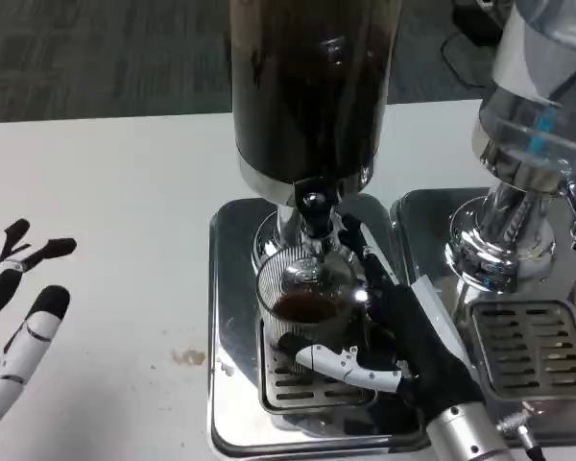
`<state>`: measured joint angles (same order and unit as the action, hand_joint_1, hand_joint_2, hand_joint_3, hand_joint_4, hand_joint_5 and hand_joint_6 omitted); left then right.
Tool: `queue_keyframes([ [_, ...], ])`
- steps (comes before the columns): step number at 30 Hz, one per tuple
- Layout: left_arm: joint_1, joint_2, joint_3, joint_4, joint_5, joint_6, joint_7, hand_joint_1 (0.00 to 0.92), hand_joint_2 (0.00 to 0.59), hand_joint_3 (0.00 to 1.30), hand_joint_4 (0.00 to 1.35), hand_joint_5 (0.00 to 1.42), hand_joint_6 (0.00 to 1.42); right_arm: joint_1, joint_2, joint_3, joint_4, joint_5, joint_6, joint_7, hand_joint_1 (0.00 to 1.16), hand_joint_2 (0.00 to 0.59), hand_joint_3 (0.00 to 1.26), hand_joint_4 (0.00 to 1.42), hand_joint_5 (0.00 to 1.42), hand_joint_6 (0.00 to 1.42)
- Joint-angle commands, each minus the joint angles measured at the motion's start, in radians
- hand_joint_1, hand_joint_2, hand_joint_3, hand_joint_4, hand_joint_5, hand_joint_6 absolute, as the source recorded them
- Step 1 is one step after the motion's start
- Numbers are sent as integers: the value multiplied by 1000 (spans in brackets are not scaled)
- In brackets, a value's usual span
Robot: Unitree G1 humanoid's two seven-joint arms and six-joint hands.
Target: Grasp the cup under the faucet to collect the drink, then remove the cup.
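Observation:
A clear ribbed glass cup (pixel 302 300) stands on the drip grate (pixel 288 384) right under the faucet (pixel 314 223) of the dark drink dispenser (pixel 312 86). Dark liquid lies in the cup's lower part. My right hand (pixel 389 331) wraps the cup from the right, with the thumb across its front and the fingers behind it. My left hand (pixel 19 322) hovers over the bare table at the far left, fingers apart and holding nothing.
The dispenser sits on a shiny metal tray (pixel 232 288). A second dispenser (pixel 528 154) with its own grate (pixel 528 348) stands close on the right. A small brown stain (pixel 187 358) marks the white table (pixel 106 211) left of the tray.

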<state>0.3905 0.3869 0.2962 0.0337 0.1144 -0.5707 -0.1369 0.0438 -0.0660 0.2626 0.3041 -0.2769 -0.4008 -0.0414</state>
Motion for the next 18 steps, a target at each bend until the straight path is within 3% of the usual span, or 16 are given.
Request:
queue_keyframes([
  [1,9,1,7,-10,-17,11,1,0,244,272,0,62,0,-6,11,23,37,7,5,33,861,131,106,235,357,556],
  [11,19,3,13,-15,-18,11,2,0,242,279,0,62,0,1,17,21,47,3,-10,14,860,131,279,378,492,653],
  [18,17,3,14,-12,-21,13,1,0,241,281,0,62,0,13,29,15,47,-13,-35,-37,892,133,348,438,567,725],
])
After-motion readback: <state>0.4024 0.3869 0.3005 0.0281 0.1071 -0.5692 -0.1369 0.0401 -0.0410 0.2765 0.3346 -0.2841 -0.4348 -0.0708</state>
